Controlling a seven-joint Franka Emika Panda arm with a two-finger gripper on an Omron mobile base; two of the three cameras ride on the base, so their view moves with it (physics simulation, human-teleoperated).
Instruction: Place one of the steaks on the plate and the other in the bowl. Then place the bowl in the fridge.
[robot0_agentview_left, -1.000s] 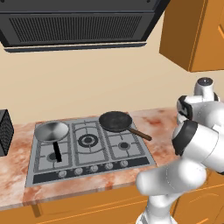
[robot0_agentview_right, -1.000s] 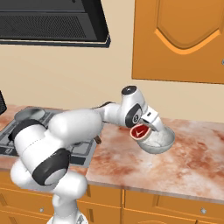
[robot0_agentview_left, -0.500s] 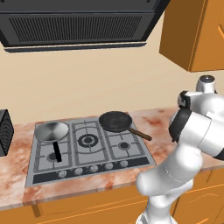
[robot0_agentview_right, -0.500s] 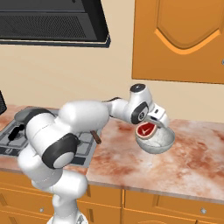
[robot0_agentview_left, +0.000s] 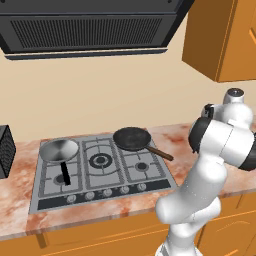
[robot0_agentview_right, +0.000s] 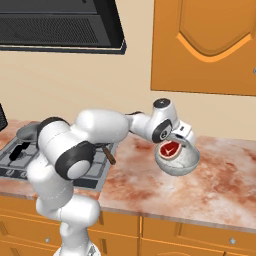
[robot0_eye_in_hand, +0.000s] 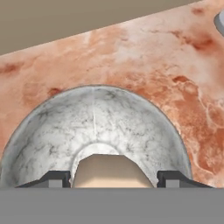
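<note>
Right base view: gripper (robot0_agentview_right: 181, 141) holds 1 steak (robot0_agentview_right: 171, 149) over bowl.

Even, bright, flat rendered light; soft shadows cast under bowl (robot0_agentview_right: 177, 159) on surface (robot0_agentview_right: 220, 180) (faint); no glare or blur noted; edges undistorted.

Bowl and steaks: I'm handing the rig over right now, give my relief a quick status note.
Gripper: over the bowl, jaws around the steak.
Bowl: upright on the marble counter, right of the stove.
Steak: one is held over the bowl.
Done: steak brought to bowl, not yet released.
Left: bowl into the fridge; confirm the other steak is on the plate.
</note>
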